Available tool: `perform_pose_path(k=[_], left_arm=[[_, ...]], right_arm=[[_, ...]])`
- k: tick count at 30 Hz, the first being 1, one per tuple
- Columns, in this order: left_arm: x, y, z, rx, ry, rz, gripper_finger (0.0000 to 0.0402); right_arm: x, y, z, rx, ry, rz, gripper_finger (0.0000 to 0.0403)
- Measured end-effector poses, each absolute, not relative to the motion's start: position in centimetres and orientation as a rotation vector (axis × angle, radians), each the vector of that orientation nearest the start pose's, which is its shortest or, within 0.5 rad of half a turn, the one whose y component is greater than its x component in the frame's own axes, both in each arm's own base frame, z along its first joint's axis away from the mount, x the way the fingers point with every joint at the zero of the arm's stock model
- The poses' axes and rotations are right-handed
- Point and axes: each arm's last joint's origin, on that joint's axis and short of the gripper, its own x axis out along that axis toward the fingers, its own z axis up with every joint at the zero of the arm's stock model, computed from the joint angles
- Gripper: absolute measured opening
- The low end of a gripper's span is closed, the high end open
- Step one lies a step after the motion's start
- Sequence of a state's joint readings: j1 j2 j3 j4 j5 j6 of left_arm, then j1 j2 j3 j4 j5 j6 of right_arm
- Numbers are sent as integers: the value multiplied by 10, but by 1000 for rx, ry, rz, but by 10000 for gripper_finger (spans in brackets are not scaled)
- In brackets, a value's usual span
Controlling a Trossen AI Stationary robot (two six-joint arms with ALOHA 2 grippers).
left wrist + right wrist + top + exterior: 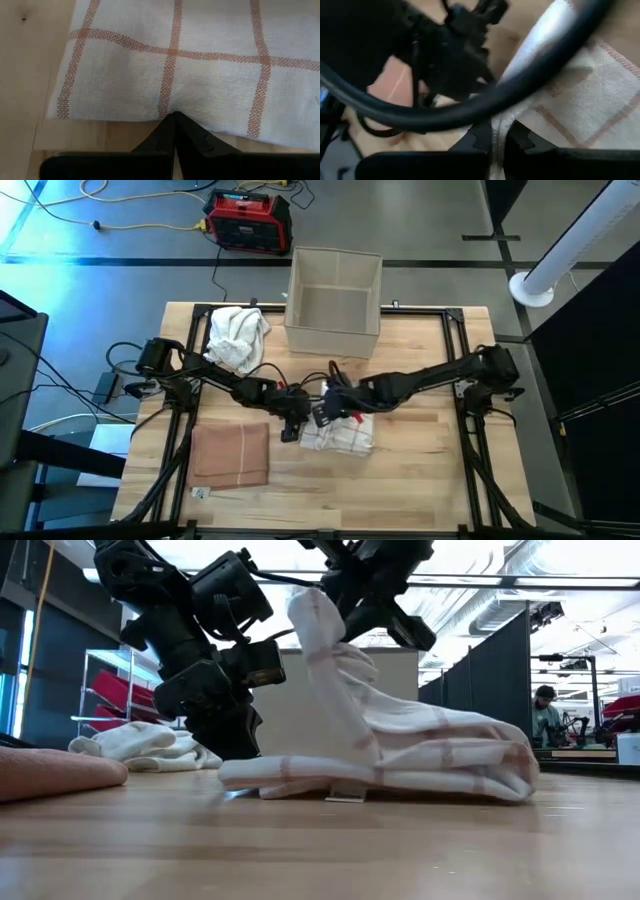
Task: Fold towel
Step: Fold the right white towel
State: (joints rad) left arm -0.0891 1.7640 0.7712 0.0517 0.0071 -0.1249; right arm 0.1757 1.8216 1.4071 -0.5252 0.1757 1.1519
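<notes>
Towel folding is under way on the wooden worktop (420, 470), with the white, orange-checked towel (340, 433) lying partly folded near the middle, just in front of the open cardboard box (334, 300). In the low view, most of the cloth is seen flat in stacked layers, while one corner is drawn up into a peak. That raised part is pinched between the fingers of the right gripper (498, 135), which are pressed together on a fold of the fabric. The left gripper (174, 119) is set low at the towel's left edge, on the side toward the folded brown cloth (231, 455); its fingers are pressed together, with their tips touching the hem, and whether any cloth is caught between them cannot be told. A crumpled white cloth (237, 337) is left farther back on the left, beside the box, well apart from the work. The step in hand is judged to be a fold-over: one edge is lifted while the opposite edge is held down. For the next move, the lifted part would need to be carried across the flat layers and lowered so that the edges meet, with the anchored edge kept from sliding and the grip released only once the cloth lies flat.
</notes>
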Motion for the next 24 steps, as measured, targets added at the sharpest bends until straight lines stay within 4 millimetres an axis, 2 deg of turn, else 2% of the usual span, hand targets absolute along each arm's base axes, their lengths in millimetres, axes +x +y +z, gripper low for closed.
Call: perform_pose_path(k=[3,10,14,17,20,24], left_arm=[[310,-28,113,-74,943,-21,0],[308,-27,117,-71,941,-5,0],[302,-25,122,-59,979,44,0],[293,-24,131,-49,1029,62,0],[281,-22,149,-34,1044,88,0],[274,-23,177,-48,938,58,0]], right_arm=[[386,63,235,907,828,-517,15],[385,63,237,899,824,-514,132],[375,63,255,876,799,-491,177],[358,66,275,832,783,-502,189],[335,70,294,794,806,-513,187],[308,85,302,734,867,-522,168]])
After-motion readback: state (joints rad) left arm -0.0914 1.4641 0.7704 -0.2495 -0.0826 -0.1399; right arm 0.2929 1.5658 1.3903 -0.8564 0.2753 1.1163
